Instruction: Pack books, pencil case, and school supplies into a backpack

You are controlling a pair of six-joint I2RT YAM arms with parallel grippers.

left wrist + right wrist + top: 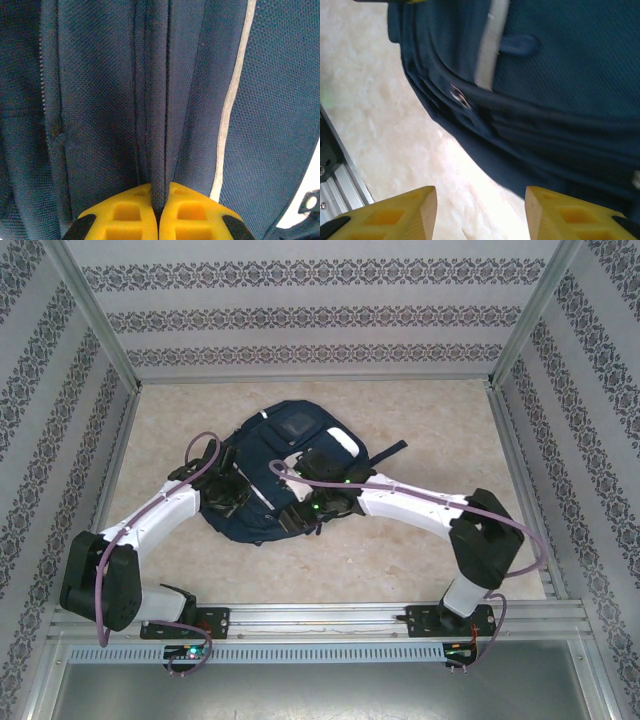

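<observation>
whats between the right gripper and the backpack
Just bare pale tabletop between the right gripper and the backpack, shown in the right wrist view.

The left arm (pixel 150 520) and right arm (pixel 420 505) bend inward, elbows out. The left pincer (pixel 158 202) is clamped on a backpack (pixel 95 100) fold; the right pincer (pixel 480 197) hangs, jaws apart.

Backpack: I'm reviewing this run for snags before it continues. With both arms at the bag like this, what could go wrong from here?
1. The left gripper pinches only a thin fold of the backpack; the fabric may slip out if it pulls.
2. The right gripper is open and empty, with the small zipper pull ahead of it; closing there could catch cloth instead of the pull.
</observation>
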